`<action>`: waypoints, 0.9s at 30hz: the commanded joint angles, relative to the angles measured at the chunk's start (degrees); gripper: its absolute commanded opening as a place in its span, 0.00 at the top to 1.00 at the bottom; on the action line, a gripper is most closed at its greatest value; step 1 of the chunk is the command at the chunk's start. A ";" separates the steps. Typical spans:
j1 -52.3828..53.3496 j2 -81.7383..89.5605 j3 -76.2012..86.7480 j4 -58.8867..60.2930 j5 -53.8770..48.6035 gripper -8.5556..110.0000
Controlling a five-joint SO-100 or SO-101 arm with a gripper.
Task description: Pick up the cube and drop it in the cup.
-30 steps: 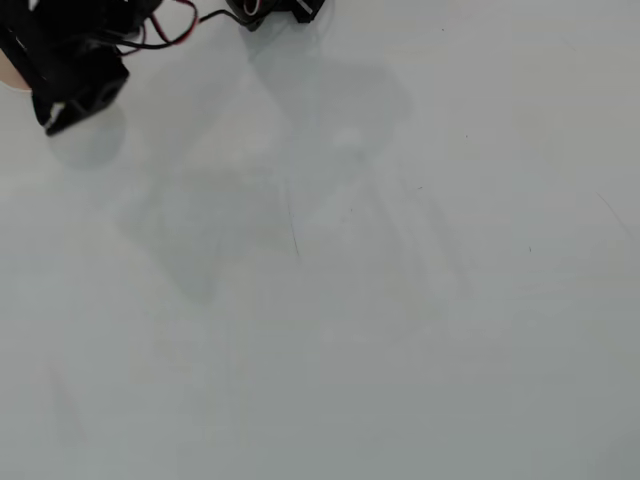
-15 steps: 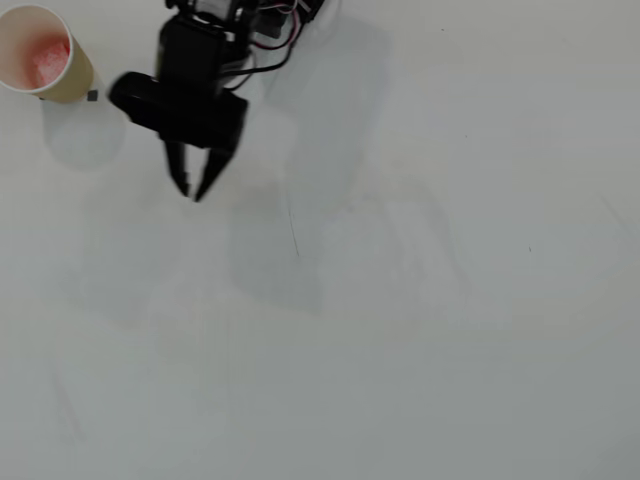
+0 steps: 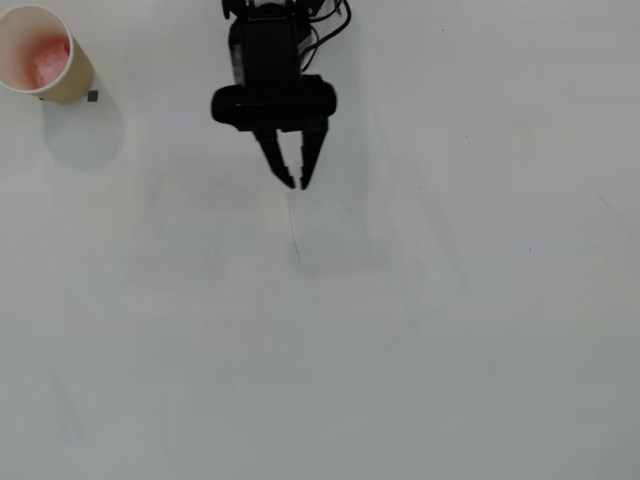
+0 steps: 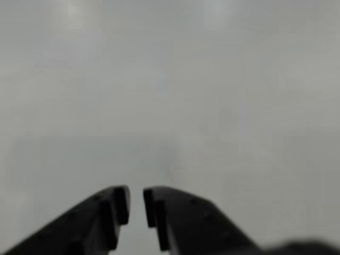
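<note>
The cube (image 3: 44, 60) is seen only as a reddish patch at the bottom of the cup (image 3: 66, 83), at the upper left of the overhead view, so the drop is judged done. The gripper (image 3: 296, 184) hangs well apart from the cup over the bare white surface (image 3: 420, 330); its fingers (image 4: 159, 212) are nearly together, a narrow gap between them, nothing held. The cube is judged light, stiff and easily pinched on opposite flat sides. The paper cup is judged light and easily tipped.
</note>
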State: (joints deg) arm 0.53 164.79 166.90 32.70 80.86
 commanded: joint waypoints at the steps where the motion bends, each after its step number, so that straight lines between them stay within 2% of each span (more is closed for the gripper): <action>1: -2.46 3.96 0.18 0.88 -0.44 0.93; 14: -4.57 10.63 10.46 9.32 -0.44 0.93; 21: -5.71 13.36 11.34 20.13 -0.44 0.93; 27: -6.15 14.50 11.78 23.38 -0.44 0.92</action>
State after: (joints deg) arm -5.36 177.01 176.84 55.11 80.86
